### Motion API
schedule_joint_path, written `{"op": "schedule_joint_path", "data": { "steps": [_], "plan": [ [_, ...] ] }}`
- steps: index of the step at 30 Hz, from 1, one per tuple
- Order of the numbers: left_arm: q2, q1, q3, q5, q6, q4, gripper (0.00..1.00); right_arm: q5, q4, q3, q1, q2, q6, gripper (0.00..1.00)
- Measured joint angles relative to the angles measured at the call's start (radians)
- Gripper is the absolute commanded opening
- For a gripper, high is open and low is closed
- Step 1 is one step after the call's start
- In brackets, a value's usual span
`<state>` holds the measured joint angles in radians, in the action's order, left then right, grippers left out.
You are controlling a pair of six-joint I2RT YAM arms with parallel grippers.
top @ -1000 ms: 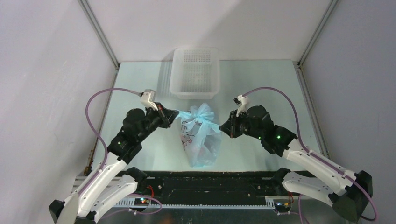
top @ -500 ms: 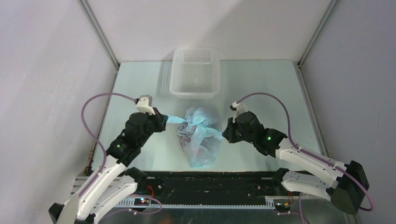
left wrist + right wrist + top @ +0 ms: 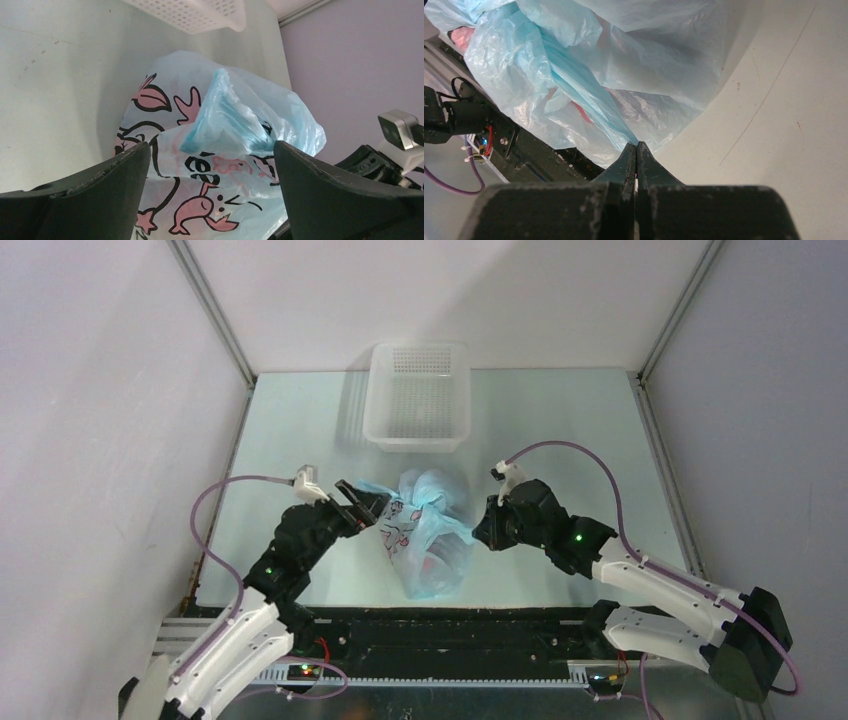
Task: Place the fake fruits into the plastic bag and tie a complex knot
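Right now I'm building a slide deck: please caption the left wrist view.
Left gripper, jaws wide open, facing the plastic bag and its twisted blue tail; perforated basket beyond.

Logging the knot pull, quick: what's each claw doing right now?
Left claw: open, holding nothing.
Right claw: closed on the bag tail.

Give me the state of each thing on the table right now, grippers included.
Light-blue printed plastic bag: on table, top gathered.
Knot of bunched plastic: bunched, tails sticking out both sides.
Red fake fruits: inside bag, dimly visible.
White perforated plastic basket: upright, empty.
Left gripper: open, tail between fingers ungripped.
Right gripper: shut on bag's tail.
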<state>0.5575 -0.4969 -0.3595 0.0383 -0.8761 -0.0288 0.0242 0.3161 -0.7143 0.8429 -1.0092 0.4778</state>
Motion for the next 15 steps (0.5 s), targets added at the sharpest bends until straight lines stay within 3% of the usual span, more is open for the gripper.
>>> {"op": "schedule_joint_path", "data": {
  "steps": [5, 8, 9, 11, 13, 15],
  "plan": [
    [0.063, 0.000, 0.003, 0.014, -0.063, 0.066, 0.94, 0.027, 0.000, 0.000, 0.000, 0.011, -0.001, 0.00],
    [0.086, 0.001, 0.003, 0.035, -0.089, 0.116, 0.80, 0.046, 0.000, 0.000, 0.000, 0.018, -0.002, 0.00],
    [0.100, 0.002, 0.003, 0.040, -0.093, 0.136, 0.76, 0.055, 0.000, 0.000, 0.000, 0.018, -0.003, 0.06],
    [0.133, 0.002, 0.003, 0.045, -0.095, 0.162, 0.58, 0.077, 0.000, 0.000, 0.000, 0.019, -0.006, 0.16],
    [0.169, 0.003, 0.003, 0.045, -0.099, 0.176, 0.34, 0.104, 0.000, 0.000, -0.001, 0.020, -0.009, 0.28],
    [0.195, 0.003, 0.002, 0.045, -0.102, 0.182, 0.22, 0.135, 0.000, 0.000, -0.010, 0.025, -0.015, 0.44]
  ]
}}
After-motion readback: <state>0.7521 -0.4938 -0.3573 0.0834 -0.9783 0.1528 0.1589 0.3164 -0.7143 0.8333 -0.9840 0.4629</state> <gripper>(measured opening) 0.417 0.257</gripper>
